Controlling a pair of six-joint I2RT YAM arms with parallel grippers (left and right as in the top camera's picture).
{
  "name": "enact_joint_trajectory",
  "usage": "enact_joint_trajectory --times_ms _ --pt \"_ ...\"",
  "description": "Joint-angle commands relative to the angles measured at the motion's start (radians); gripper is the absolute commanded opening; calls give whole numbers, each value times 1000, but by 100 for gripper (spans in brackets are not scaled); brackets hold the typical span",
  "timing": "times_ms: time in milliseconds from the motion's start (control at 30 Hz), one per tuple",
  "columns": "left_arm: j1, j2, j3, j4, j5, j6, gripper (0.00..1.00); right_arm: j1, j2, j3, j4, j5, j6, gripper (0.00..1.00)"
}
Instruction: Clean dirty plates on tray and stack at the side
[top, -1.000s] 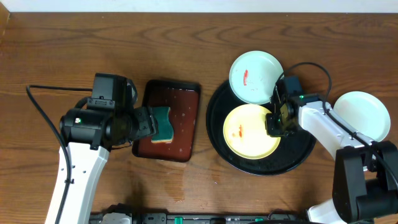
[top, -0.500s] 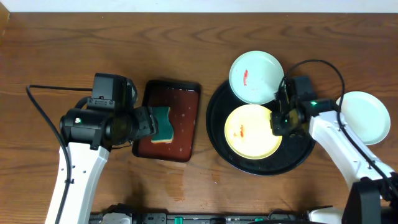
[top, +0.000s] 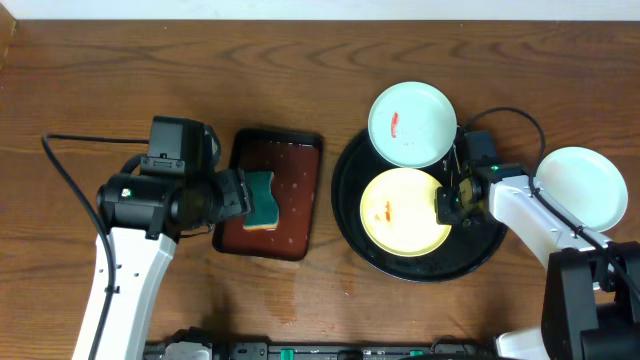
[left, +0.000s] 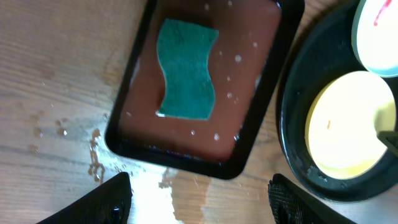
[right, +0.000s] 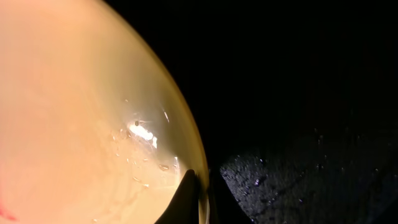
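A yellow plate (top: 400, 210) with a small red smear lies in the round black tray (top: 343, 190). My right gripper (top: 447, 205) is at its right rim. In the right wrist view the gripper (right: 200, 186) is shut on the yellow plate's (right: 81, 112) rim, one finger inside and one outside. A pale plate (top: 410, 125) with a red smear rests on the tray's far edge. Another pale plate (top: 583, 185) sits on the bare wood to the right. My left gripper (left: 199, 193) hangs open above the table near the sponge, with nothing between its fingers.
A rectangular red-brown tray (top: 290, 230) at the centre left holds a teal sponge (top: 262, 198) in a wet film. Water drops and a wet patch (left: 93, 155) lie on the wood beside it. The black tray's floor (right: 311, 174) is wet.
My right gripper has closed on the yellow plate's right rim after shifting slightly beside it. The left arm and the sponge have not moved.
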Motion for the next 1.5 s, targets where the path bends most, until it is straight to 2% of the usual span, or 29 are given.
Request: enact_joint_trajectory --times_ms 0,367,533,633,767,800,833,867,900,1100,1133,1200,1300,1467 --pt "-8 42 -44 18 -41 19 71 -9 6 -2 14 0 21 1" --pt "-87 264 -176 240 -48 19 70 -9 12 -14 23 3 -12 1" --pt "-107 413 -176 357 -184 3 61 -8 12 -21 23 3 -13 1" --pt "-106 504 -176 410 -199 -34 55 -8 12 -21 26 3 -13 1" --pt "-108 618 -176 467 -153 -87 44 -8 12 -21 26 3 -13 1" --pt "-108 641 -176 479 -130 -86 38 -8 12 -21 26 3 -13 1" --pt "-108 662 -176 489 -111 -86 27 -8 12 -21 26 3 -13 1" --pt "-108 679 -176 494 -99 -86 9 -8 12 -21 26 3 -13 1" --pt "-107 689 -176 496 -93 -86 8 -8 12 -21 26 3 -13 1" --pt "-107 636 -131 445 -90 -77 8 -8 12 -21 22 3 -13 1" --pt "-107 617 -117 432 -90 -77 16 -8 12 -21 21 3 -13 1" --pt "-107 568 -93 412 -90 -69 39 -8 12 -21 22 3 -13 1" --pt "-107 498 -88 389 -90 -56 59 -8 12 -21 22 3 -13 1" --pt "-108 446 -90 293 -89 -56 61 -8 12 -21 22 3 -13 1"
